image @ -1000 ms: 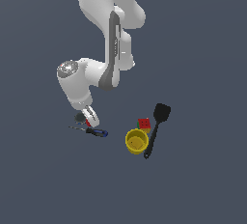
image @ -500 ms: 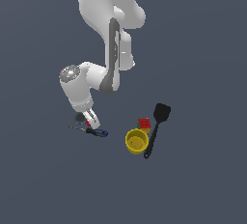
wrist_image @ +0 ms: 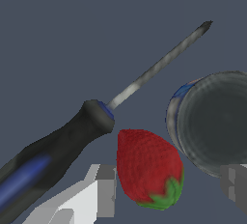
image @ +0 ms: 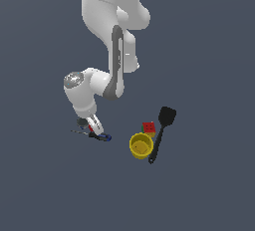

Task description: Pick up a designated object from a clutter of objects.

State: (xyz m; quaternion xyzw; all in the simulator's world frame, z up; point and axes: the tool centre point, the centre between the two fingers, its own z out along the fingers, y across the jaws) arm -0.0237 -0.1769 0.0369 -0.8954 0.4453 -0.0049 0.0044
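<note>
Strawberry (wrist_image: 149, 169): task target, red with green calyx; lies on the table between the two jaw tips in the wrist view. Landmark for everything below.
arm (image: 107, 41): white Panda, largest thing in view; bent over, wrist low over the strawberry's spot on the exterior view's left.
table (image: 199, 36): plain dark grey-blue surface; carries all items.
spatula (image: 160, 132): black, lying flat; well apart from the strawberry, toward the exterior view's right.
yellow cup (image: 141, 145): upright, opening up; well apart from the strawberry on the same side, just beside the spatula handle.
screwdriver (wrist_image: 72, 141): black and blue handle, metal shaft; lying flat, handle end just beside the strawberry; touching or not, cannot tell.
grey disc (wrist_image: 212, 121): dark, round, blue at one edge; near the strawberry on the side opposite the screwdriver, small gap visible.
red block (image: 148, 127): square, dark dots; well apart from the strawberry, just beside the cup and spatula.
jaws (wrist_image: 171, 191): open, one tip on each side of the strawberry. Tip on the screwdriver side sits close to the fruit, the other clearly apart. No grip.
</note>
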